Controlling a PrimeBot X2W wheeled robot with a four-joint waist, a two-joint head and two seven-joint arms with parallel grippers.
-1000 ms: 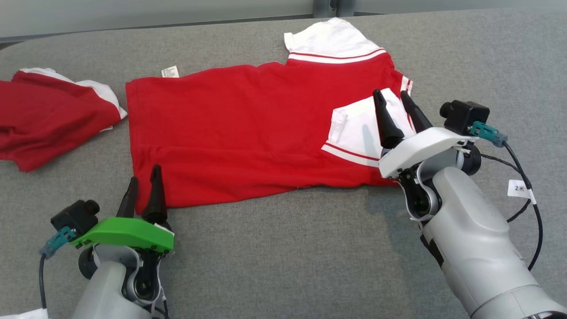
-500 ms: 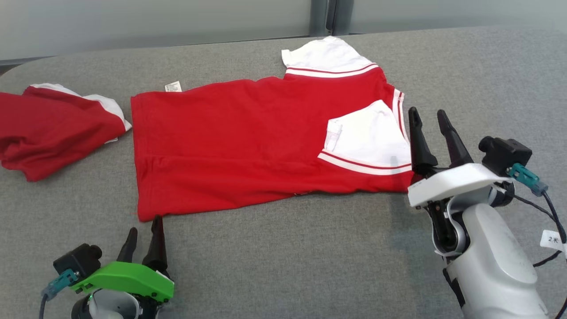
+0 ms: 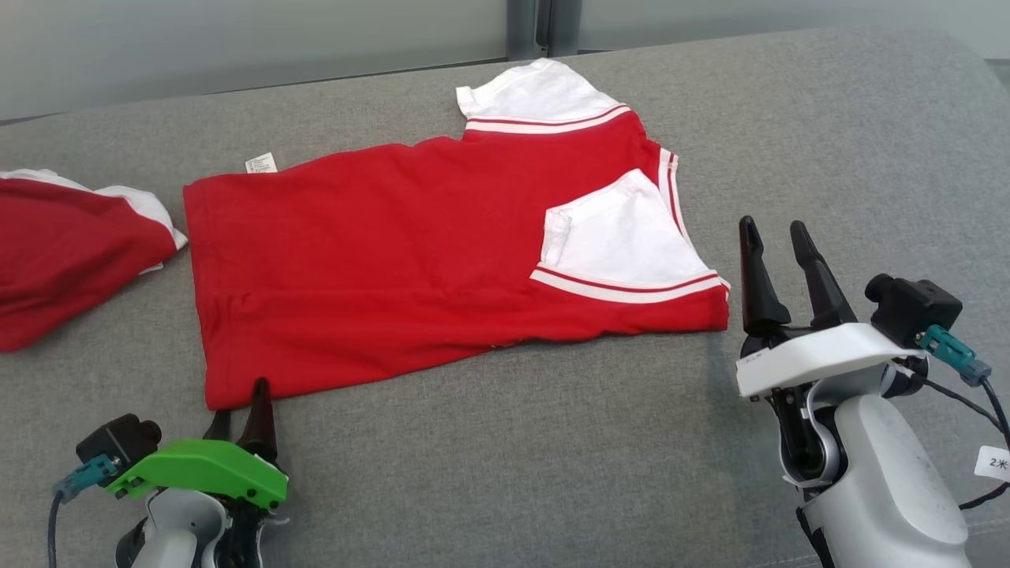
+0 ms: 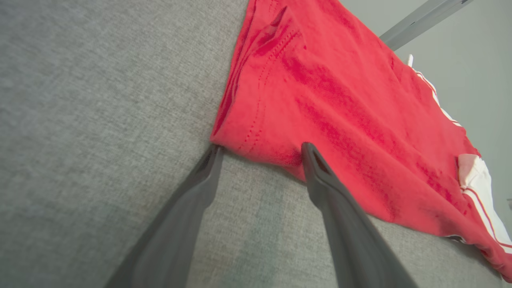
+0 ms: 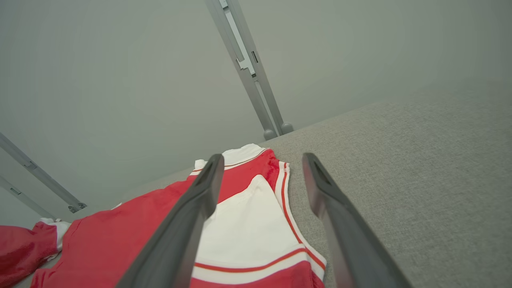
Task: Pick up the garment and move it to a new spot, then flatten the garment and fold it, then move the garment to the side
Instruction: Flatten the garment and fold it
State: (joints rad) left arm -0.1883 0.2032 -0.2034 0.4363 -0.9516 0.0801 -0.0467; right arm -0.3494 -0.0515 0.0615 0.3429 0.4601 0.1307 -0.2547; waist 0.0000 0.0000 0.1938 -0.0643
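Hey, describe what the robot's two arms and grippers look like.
Left gripper: two long dark tapered fingers, bright green plate, black camera with teal connector. Right gripper: same, but a white plate, pale grey forearm, black cable carrying a white tag.

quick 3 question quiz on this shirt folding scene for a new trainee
1. True or false: the right gripper grips the shirt.
2. Which part of the shirt is the left gripper at? A collar, B near hem corner, C far sleeve.
3. Fill in: the sleeve folded onto the red body is ____ in colour.

Key: 1 false, it is open, beside the shirt. 2 B. 3 white.
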